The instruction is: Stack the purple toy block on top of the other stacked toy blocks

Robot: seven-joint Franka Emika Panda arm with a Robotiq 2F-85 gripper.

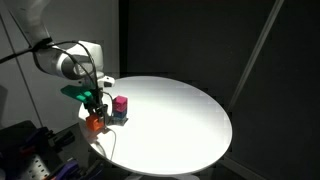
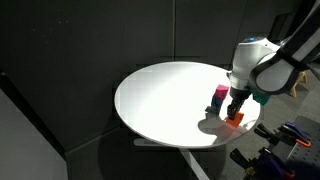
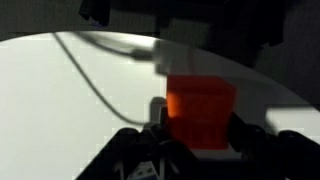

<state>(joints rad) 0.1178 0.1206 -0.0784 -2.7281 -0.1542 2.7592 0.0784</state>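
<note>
The purple toy block point(image 1: 94, 124), which looks orange, is held in the air above the near edge of the round white table point(image 1: 180, 120). It also shows in an exterior view point(image 2: 236, 117) and in the middle of the wrist view point(image 3: 200, 110). My gripper point(image 1: 95, 108) point(image 2: 237, 104) point(image 3: 197, 140) is straight above it, with both fingers pressed against the block's sides. Right beside it stand the other stacked toy blocks: a magenta-pink cube point(image 1: 120, 103) point(image 2: 220, 93) on top of a dark blue cube point(image 1: 119, 116) point(image 2: 217, 104).
A green object point(image 1: 76, 92) point(image 2: 262, 98) is mounted on my wrist, just above my gripper. Dark curtains surround the table. Equipment stands below the table's edge point(image 1: 40, 155). A cable shadow point(image 3: 95, 85) crosses the tabletop.
</note>
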